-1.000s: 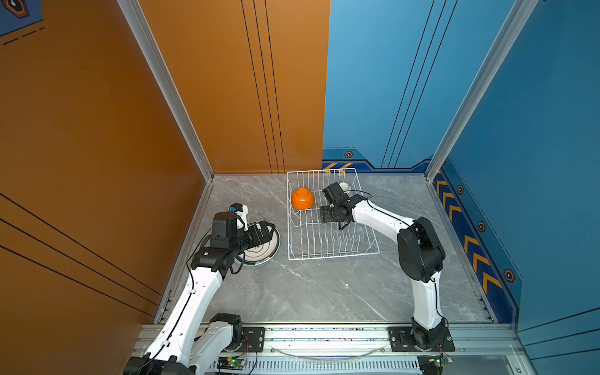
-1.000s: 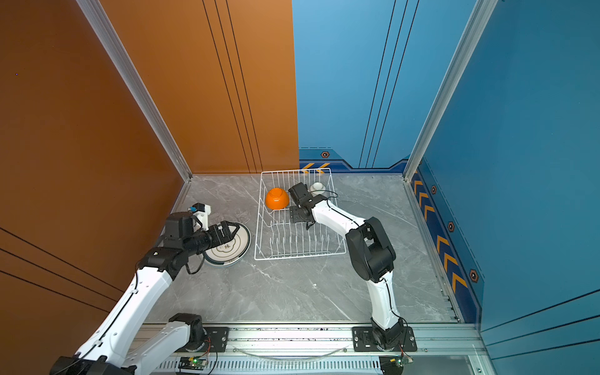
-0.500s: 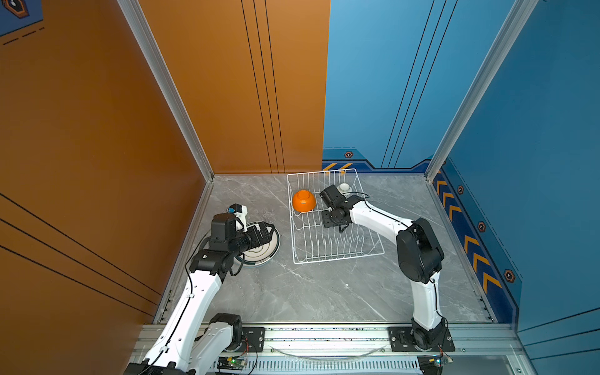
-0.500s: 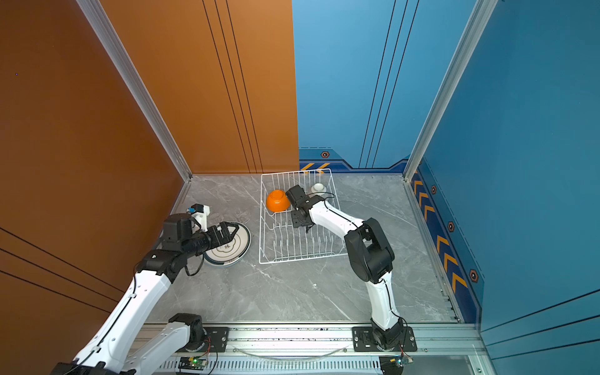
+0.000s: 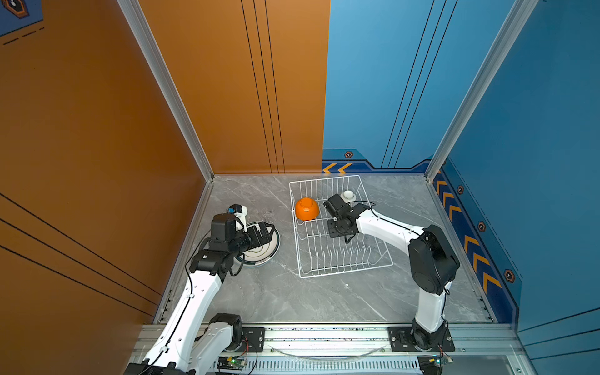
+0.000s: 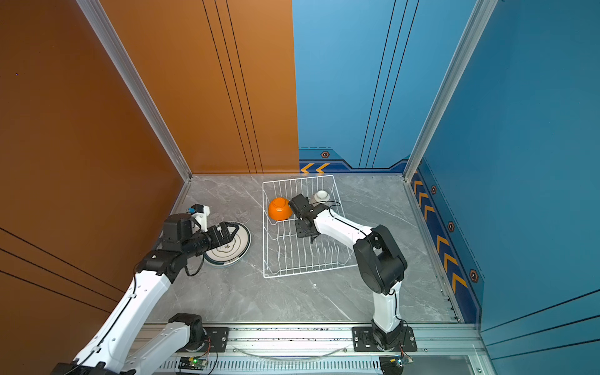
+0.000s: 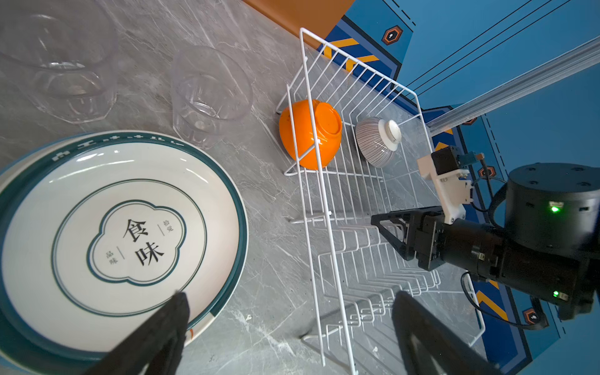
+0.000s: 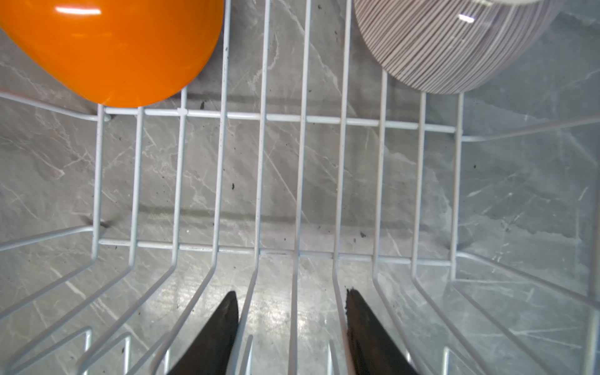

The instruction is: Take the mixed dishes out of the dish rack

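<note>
The dish rack [image 5: 344, 271] [image 6: 305, 272] stands on the grey table. An orange bowl [image 5: 306, 208] [image 6: 280, 208] [image 7: 310, 133] [image 8: 113, 48] and a white ribbed bowl [image 5: 349, 195] [image 6: 322, 195] [image 7: 378, 141] [image 8: 454, 42] lie upside down at its far end. My right gripper [image 5: 337, 229] [image 6: 303, 231] [image 8: 290, 292] points down into the rack just short of them, jaws closed on its wires, dragging the rack nearer. A teal-rimmed plate [image 5: 268, 250] [image 6: 238, 246] [image 7: 113, 233] lies left of the rack. Over it hovers my left gripper [image 5: 269, 232] [image 6: 232, 229] [image 7: 290, 295], wide open and empty.
Two clear glasses [image 7: 211, 94] [image 7: 61, 65] stand on the table beyond the plate. The rack's rows of upright prongs [image 7: 373, 276] hold nothing. An orange wall runs along the left, a blue wall along the right and back.
My right gripper's jaws have narrowed and it has come a little nearer with the rack. The rack's near right corner has slid slightly right. The left arm has hardly moved.
</note>
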Controlling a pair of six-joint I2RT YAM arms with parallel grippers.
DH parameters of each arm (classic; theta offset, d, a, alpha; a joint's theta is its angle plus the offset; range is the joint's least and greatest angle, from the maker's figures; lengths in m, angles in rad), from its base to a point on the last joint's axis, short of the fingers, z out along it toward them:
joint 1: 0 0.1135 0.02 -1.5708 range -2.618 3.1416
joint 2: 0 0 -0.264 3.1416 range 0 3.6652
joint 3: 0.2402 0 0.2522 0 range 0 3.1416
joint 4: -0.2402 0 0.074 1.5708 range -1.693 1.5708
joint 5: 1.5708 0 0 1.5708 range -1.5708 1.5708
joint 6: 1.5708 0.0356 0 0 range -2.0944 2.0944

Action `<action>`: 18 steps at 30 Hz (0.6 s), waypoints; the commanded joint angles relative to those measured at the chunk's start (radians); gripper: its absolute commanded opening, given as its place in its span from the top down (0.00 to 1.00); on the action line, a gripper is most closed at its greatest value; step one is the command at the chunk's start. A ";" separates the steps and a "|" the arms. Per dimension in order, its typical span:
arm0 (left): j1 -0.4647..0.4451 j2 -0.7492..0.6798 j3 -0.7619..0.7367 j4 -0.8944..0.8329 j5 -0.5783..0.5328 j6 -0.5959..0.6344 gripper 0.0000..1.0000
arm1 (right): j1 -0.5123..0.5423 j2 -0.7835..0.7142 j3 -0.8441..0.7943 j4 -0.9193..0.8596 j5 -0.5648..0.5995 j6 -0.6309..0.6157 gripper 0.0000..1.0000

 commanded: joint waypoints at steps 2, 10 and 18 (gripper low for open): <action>0.010 -0.017 -0.013 0.016 0.027 -0.007 0.02 | 0.026 -0.069 -0.100 -0.146 -0.004 0.101 0.54; 0.013 -0.019 -0.020 0.032 0.044 -0.022 0.02 | 0.073 -0.140 -0.109 -0.143 0.013 0.121 0.43; 0.016 -0.028 -0.022 0.033 0.043 -0.018 0.02 | 0.041 -0.109 0.029 -0.080 -0.050 0.087 0.27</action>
